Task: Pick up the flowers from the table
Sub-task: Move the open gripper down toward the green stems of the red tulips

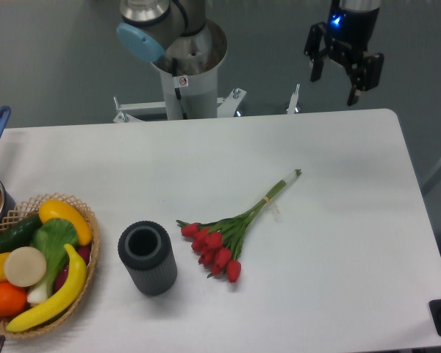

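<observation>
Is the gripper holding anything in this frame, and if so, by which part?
Nothing is held. The gripper hangs open and empty above the table's far edge, and the flowers lie untouched on the table.

No text, brand or number can be read anywhere in the frame. The only sign is a small round sticker (182, 81) with a red ring, at the top centre of the frame on the grey robot pedestal (187, 92); its inner symbol is too small to make out.
</observation>
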Controlling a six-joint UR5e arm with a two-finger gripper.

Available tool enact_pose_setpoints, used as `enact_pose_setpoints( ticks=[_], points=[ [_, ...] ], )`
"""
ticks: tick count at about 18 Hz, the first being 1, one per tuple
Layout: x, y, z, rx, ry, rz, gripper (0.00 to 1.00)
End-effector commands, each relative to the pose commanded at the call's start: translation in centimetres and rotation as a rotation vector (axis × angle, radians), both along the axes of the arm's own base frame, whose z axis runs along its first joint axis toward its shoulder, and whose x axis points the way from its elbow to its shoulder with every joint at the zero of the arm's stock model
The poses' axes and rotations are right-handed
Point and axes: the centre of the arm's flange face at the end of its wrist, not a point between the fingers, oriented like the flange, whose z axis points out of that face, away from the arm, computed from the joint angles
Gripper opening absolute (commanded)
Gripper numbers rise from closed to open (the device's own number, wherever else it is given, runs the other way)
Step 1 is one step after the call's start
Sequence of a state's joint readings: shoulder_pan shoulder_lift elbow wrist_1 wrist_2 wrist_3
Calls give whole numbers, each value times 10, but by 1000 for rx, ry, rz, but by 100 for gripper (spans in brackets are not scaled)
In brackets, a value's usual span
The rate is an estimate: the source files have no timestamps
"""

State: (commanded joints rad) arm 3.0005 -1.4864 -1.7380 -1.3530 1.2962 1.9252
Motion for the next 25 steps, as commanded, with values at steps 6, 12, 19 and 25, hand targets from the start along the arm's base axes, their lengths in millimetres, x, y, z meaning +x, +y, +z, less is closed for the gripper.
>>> enact_pose_setpoints(
  ticks=[6,12,19,25],
  points=[
    [3,3,-1,-10,-2,8,100],
    [14,35,-13,15,-77,176,100],
    [22,76,-40,39,-141,359,100],
    [28,107,-63,34,-195,426,100]
  ],
)
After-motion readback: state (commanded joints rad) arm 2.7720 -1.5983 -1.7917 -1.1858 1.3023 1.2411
